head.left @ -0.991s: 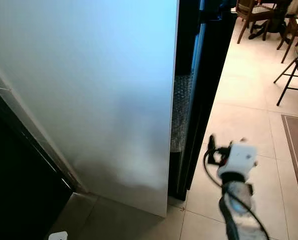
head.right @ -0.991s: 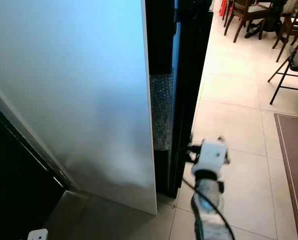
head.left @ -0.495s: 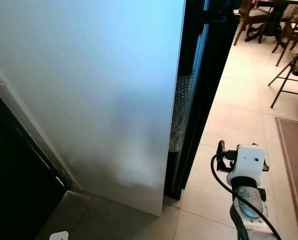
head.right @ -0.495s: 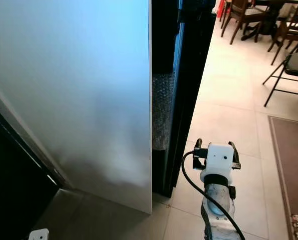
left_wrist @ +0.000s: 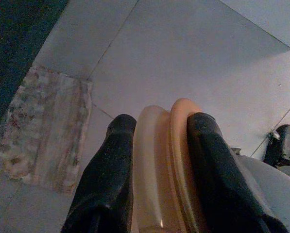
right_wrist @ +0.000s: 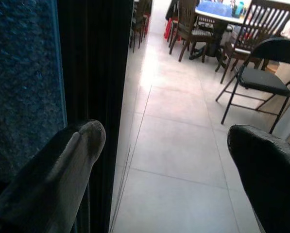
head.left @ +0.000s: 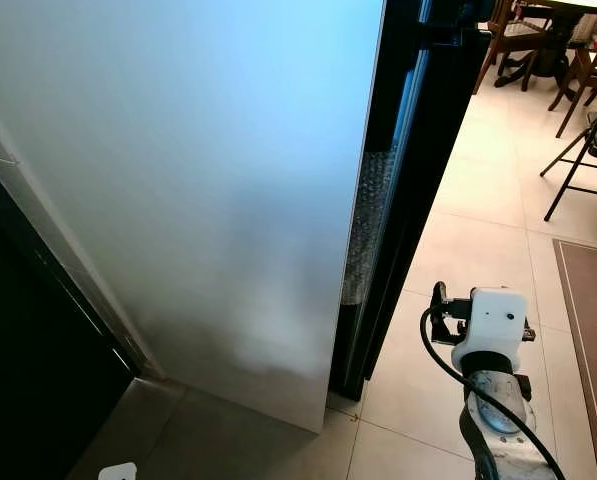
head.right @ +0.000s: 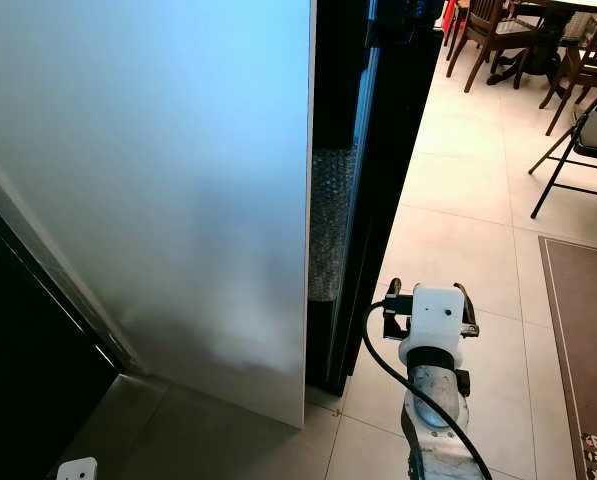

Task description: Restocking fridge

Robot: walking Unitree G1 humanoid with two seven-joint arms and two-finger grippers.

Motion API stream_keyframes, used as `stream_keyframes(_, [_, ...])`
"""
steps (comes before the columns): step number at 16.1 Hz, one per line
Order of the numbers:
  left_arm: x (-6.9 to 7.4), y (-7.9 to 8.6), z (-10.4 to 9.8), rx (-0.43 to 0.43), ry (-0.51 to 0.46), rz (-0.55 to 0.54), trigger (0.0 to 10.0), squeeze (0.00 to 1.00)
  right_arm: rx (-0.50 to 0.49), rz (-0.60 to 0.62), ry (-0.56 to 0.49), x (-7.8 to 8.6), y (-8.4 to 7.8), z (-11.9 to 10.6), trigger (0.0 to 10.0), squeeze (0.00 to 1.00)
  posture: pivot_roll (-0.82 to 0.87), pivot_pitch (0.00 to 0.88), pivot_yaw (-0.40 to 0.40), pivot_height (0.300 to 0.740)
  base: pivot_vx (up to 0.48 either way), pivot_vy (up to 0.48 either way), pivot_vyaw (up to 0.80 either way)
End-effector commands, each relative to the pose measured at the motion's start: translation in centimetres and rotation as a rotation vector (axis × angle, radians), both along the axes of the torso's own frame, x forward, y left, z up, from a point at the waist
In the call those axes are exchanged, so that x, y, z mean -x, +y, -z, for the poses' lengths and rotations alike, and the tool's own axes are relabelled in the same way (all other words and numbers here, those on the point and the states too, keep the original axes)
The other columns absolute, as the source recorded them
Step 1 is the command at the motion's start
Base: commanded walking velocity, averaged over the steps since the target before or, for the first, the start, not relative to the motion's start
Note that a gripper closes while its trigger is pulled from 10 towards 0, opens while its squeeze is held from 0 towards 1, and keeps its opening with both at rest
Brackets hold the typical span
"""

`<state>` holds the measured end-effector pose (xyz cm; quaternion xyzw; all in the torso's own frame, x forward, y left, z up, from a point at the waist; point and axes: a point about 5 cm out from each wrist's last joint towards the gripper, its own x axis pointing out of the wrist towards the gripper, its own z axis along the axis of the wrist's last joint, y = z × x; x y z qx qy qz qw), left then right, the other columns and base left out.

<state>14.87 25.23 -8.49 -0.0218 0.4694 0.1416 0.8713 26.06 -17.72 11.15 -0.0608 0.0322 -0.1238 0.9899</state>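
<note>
The robot stands right at the fridge, looking down its tall pale door (head.left: pixel 198 200), which fills most of the head view. Along the door's right edge runs a narrow dark gap, and a strip of bubble wrap (head.right: pixel 328 225) shows inside it, against the black side panel (head.left: pixel 418 190).

The right arm is raised in front of the body, its white wrist housing (head.left: pixel 490 318) with a looping black cable hanging over the cream floor tiles (head.left: pixel 478 215), just right of that gap. From the wrist camera, the right gripper (right_wrist: pixel 174 155) has its two black fingers spread wide apart with nothing between them; one fingertip (right_wrist: pixel 81 141) sits close to the dark fridge edge, the other over open floor.

Down at the left side, the left gripper (left_wrist: pixel 159 145) is pinching a pale peach-coloured item (left_wrist: pixel 159 160), smooth and rounded, squeezed between both black fingers. What exactly it is I cannot tell. It hangs above grey tiles and a marbled slab (left_wrist: pixel 42 131).

Beyond the fridge, a black folding chair (right_wrist: pixel 254 80) stands on the tiles, wooden dining chairs (head.right: pixel 488 35) ring a table further back, and a brown rug (head.right: pixel 578 330) lies at the right.
</note>
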Motion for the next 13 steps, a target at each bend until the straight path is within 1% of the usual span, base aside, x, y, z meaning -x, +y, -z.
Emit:
stream_keyframes(1, [0.81, -0.94, 0.61, 0.037, 0.039, 0.01, 10.0, 0.0, -0.009, 0.008, -0.032, -0.15, 0.1, -1.01, 10.0, 0.0, -0.14, 0.0, -0.012, 0.74, 0.0, 0.0, 0.0])
stream_keyframes(8, [0.36, -0.56, 0.35, 0.029, 0.029, 0.013, 10.0, 0.0, -0.036, 0.016, -0.033, -0.41, 0.3, -0.92, 10.0, 0.0, -0.13, 0.0, 0.004, 0.74, 0.0, 0.0, 0.0])
stream_keyframes(10, [0.45, -0.7, 0.41, 0.032, 0.027, 0.014, 10.0, 0.0, -0.043, 0.01, -0.036, -0.48, 0.37, -0.92, 10.0, 0.0, -0.13, 0.0, 0.004, 0.74, 0.246, 0.0, 0.0])
stream_keyframes(13, [-0.04, -1.08, 0.32, 0.036, 0.012, 0.015, 10.0, 0.0, -0.044, -0.006, -0.04, -0.7, 0.52, -1.03, 10.0, 0.0, -0.13, 0.0, 0.0, 0.74, 0.265, 0.0, 0.0])
